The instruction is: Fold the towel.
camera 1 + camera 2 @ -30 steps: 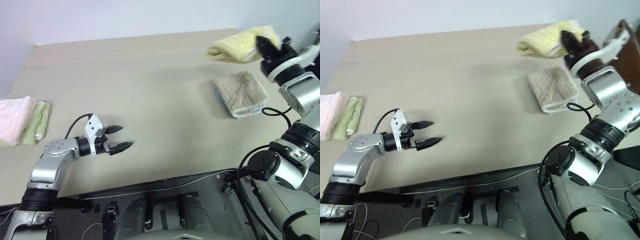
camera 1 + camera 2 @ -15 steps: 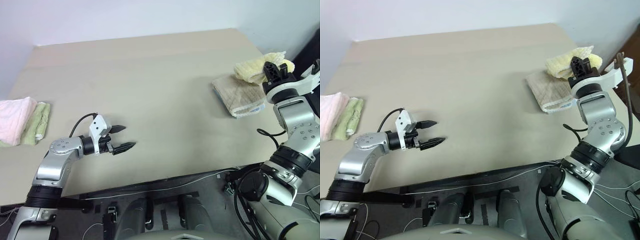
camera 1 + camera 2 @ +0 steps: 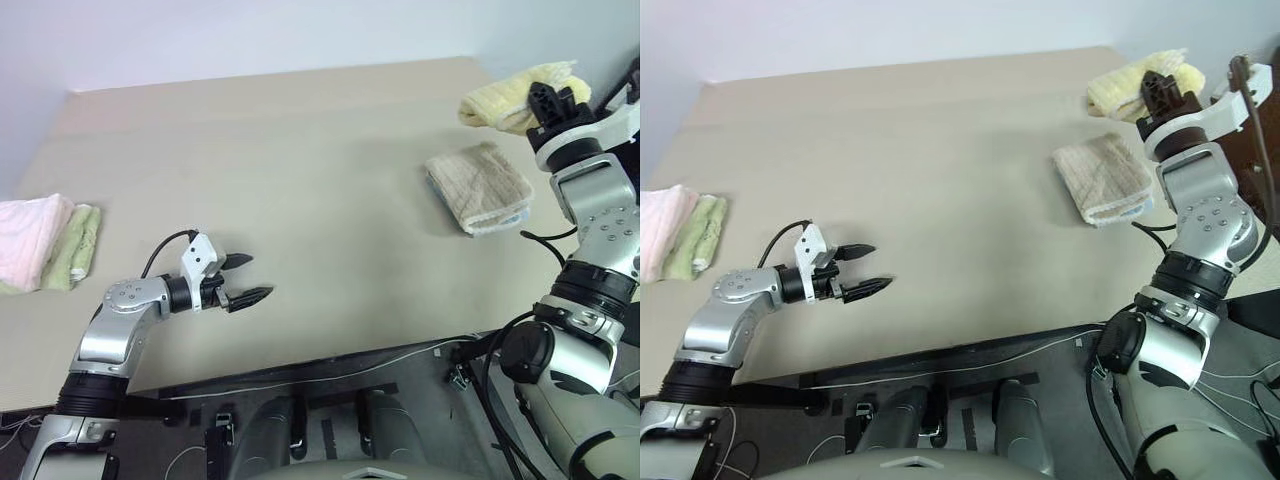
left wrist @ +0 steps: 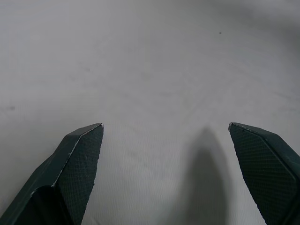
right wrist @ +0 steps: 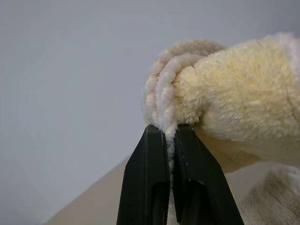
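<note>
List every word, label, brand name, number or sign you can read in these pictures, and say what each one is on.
None: no readable text in any view.
The yellow towel, pinched in the shut right gripper, shows plain terry and a whitish hem.
The tan towel, pink towel and green towel show no tags or print.
The table and the open left gripper carry no markings.

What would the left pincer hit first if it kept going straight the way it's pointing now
Probably just the bare table. The left pincer, open and empty, points slightly downward across the tabletop, and nothing lies in its line, though depth is hard to judge.
</note>
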